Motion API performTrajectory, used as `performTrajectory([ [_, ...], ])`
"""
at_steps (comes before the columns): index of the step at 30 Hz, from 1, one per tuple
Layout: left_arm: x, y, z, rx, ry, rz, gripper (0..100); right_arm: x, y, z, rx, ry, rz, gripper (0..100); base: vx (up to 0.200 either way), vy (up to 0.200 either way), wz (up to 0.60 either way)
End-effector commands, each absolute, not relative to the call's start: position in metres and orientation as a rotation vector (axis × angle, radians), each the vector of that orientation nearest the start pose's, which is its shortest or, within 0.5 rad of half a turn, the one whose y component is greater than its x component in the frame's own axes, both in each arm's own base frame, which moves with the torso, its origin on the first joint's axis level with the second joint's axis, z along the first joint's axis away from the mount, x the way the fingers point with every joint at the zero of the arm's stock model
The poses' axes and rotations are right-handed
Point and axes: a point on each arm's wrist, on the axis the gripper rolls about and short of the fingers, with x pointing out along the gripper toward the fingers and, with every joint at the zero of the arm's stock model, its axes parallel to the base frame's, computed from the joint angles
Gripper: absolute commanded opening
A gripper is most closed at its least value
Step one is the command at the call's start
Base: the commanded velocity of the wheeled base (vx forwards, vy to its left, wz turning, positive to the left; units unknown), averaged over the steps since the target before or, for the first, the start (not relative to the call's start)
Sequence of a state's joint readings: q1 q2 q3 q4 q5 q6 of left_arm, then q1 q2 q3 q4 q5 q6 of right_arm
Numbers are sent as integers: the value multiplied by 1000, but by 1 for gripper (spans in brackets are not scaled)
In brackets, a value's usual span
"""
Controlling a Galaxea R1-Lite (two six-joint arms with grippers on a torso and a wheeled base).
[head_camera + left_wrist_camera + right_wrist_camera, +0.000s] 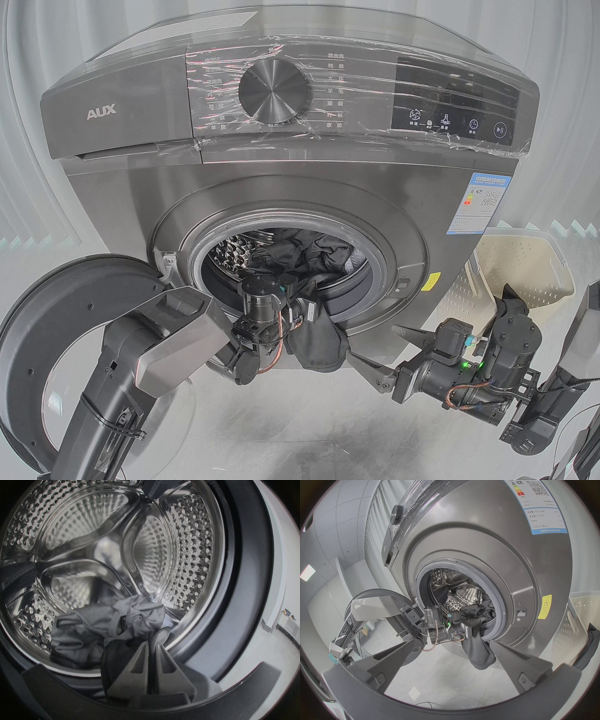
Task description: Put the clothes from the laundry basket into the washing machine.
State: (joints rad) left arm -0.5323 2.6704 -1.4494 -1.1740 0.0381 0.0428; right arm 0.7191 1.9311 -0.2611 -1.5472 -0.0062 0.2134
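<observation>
Drum mouth (294, 219) blocked along lower lip — left pincer (152, 647) and draped dark garment (319, 340), upper half free, door (50, 312) swung wide

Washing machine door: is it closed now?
No, the door is swung wide open to the left of the drum, and dark clothes lie inside.

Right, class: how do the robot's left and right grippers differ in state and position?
The left gripper is shut on a dark garment; the right gripper is open and empty. The left gripper is at the mouth of the drum; the right gripper hangs lower, outside, nearer the basket. Both point toward the washing machine.
</observation>
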Motion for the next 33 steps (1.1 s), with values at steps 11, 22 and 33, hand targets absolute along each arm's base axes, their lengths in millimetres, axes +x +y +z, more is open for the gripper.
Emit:
performTrajectory([
  [11,471,-232,62,-14,-194,-349,0,200,175,87,159,193,697,100,0,0,0],
  [22,465,-235,46,-3,-151,-361,100,199,174,87,159,194,696,100,0,0,0],
  [33,419,-246,30,35,10,-490,100,199,174,86,158,197,696,100,0,0,0],
])
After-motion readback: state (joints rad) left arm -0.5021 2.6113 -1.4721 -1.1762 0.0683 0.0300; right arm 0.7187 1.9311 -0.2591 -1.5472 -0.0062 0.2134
